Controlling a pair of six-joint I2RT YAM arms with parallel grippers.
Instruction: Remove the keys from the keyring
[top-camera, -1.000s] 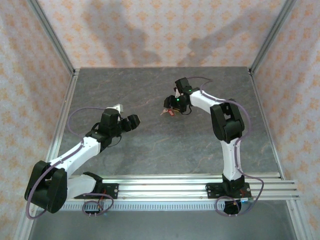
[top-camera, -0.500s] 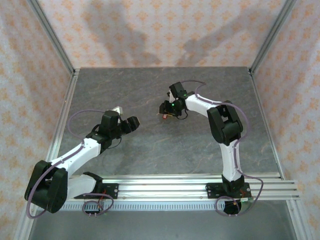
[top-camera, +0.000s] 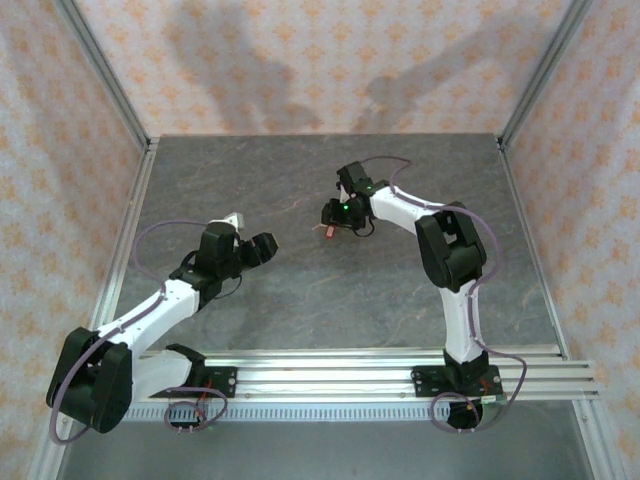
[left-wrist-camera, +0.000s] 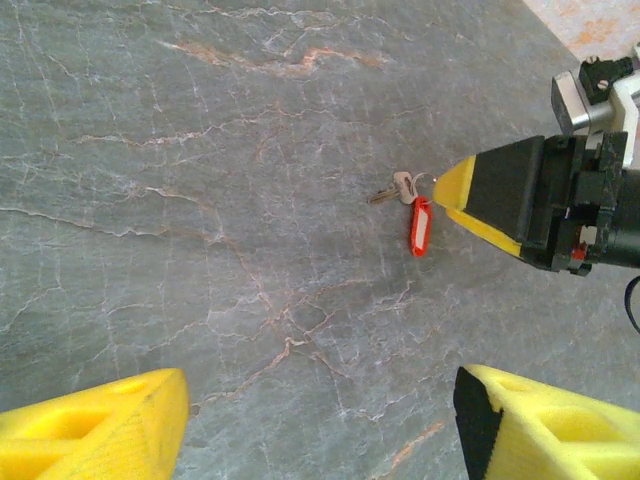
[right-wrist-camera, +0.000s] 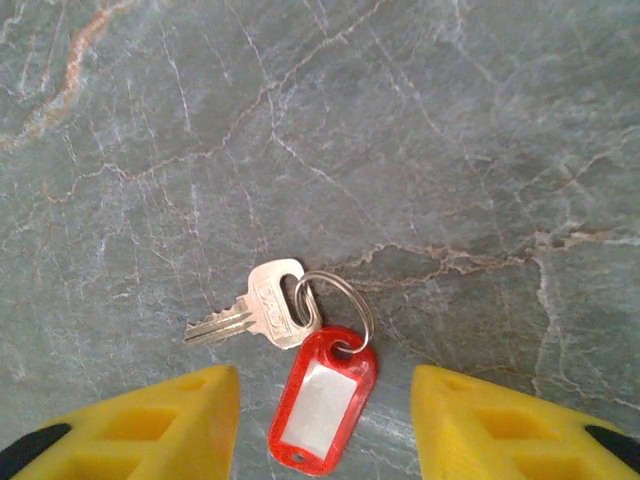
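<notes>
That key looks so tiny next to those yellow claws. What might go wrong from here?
The key and red tag lie flat on the table, so the open right gripper above them may slip off. The key is threaded on a thin wire ring; pulling may just drag both along. The left gripper, open and well apart, steadies nothing yet.

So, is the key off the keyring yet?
No, the key has its head threaded on the wire loop of the red keyring.
</notes>
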